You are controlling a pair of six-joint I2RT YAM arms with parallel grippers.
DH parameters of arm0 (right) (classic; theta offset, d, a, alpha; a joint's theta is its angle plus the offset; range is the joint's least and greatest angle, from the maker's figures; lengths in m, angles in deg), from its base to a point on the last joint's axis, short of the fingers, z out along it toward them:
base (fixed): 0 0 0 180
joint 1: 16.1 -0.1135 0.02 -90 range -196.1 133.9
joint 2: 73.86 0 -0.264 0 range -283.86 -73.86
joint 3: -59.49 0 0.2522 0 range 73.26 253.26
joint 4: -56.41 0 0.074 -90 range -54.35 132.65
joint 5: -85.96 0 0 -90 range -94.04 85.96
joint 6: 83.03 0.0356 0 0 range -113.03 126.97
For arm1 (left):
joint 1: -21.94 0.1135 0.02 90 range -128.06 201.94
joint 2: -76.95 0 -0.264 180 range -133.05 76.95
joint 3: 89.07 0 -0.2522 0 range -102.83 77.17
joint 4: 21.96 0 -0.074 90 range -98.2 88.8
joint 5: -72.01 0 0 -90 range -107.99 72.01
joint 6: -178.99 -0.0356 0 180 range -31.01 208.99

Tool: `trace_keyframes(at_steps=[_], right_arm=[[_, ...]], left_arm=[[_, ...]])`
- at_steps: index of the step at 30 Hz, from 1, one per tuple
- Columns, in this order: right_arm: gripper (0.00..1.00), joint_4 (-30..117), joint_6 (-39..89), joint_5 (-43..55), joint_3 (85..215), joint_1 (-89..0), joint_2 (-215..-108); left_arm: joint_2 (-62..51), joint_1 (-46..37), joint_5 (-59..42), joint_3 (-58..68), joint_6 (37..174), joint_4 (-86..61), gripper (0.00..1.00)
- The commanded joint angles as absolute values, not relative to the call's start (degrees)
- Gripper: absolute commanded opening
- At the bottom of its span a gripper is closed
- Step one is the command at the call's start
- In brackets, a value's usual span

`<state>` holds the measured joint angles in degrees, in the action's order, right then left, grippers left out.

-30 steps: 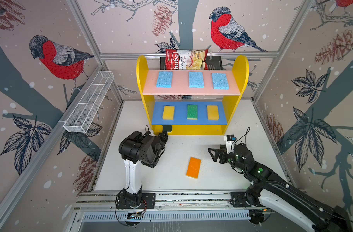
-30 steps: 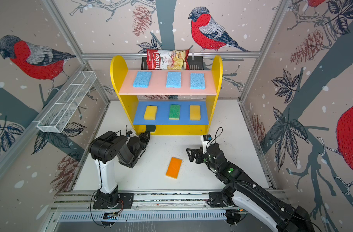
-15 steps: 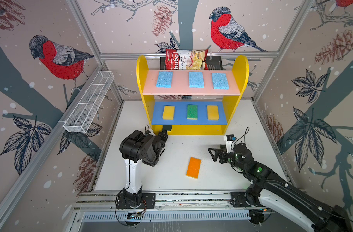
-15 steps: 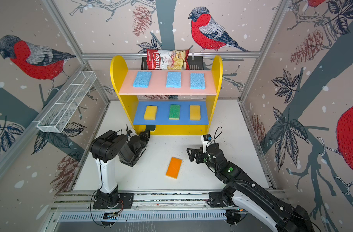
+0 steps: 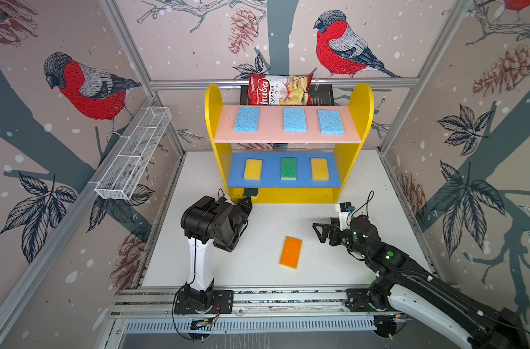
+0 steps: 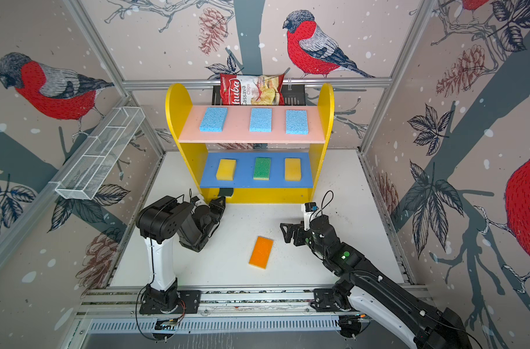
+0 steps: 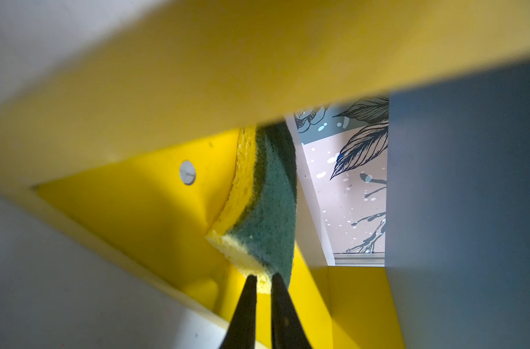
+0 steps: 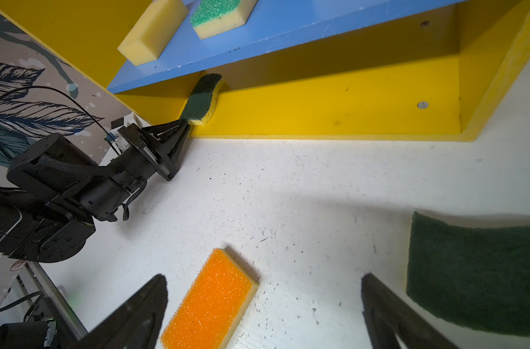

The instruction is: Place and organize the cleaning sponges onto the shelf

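The red bag [image 5: 277, 90] behind the shelf [image 5: 360, 99] is showing "huba Cassava Chips". The jaws of the left gripper [image 8: 183, 123] are pinching a wavy green-yellow sponge [image 8: 202, 99] at the shelf's bottom-left corner. The jaws of the right gripper [image 5: 317, 233] are standing wide apart beside the orange sponge [image 5: 291, 252] on the worktop [image 5: 257, 272]. Six sponges [image 5: 288, 168] are lying higher up on the shelf.

White table [image 5: 257, 266] carries shelf [image 5: 212, 121], orange-topped sponge [image 5: 291, 252]. Pink board [image 5: 269, 133]: three blue sponges [image 5: 294, 120]. Blue board [image 5: 273, 172]: two yellow sponges [image 5: 253, 169] flanking one green-topped sponge [image 5: 288, 168].
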<state>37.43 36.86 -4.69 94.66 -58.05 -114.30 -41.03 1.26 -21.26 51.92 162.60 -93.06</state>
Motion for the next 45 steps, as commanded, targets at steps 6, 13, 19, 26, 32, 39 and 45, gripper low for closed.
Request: trace_keyframes(at_steps=[6, 13, 19, 26, 32, 39, 45], right_arm=[[1.0, 36.6, 36.8, -5.5, 95.1, -58.1, -114.0], [1.0, 36.5, 37.0, -5.7, 94.9, -58.1, -113.7], [0.99, 36.6, 37.0, -5.7, 94.7, -58.1, -113.6], [1.0, 36.5, 36.8, -5.8, 94.8, -58.1, -113.5], [1.0, 36.3, 37.1, -6.3, 95.0, -58.1, -113.7], [0.99, 35.2, 38.9, -7.1, 95.9, -58.2, -114.5], [0.99, 34.1, 42.4, -9.6, 96.9, -60.8, -116.5]], left_arm=[[-41.9, 1.3, -18.4, 49.4, 163.1, -87.7, 0.13], [-41.9, 1.1, -17.6, 48.1, 163.5, -86.0, 0.12], [-42.3, 0.2, -18.5, 47.8, 164.0, -85.8, 0.12], [-41.8, -0.5, -19.2, 48.5, 164.3, -87.4, 0.12], [-36.9, -0.6, -19.3, 52.5, 163.2, -87.1, 0.12], [-26.7, -0.6, -17.6, 55.5, 158.5, -74.5, 0.15], [-11.4, -0.7, -20.7, 55.2, 148.8, -53.0, 0.18]])
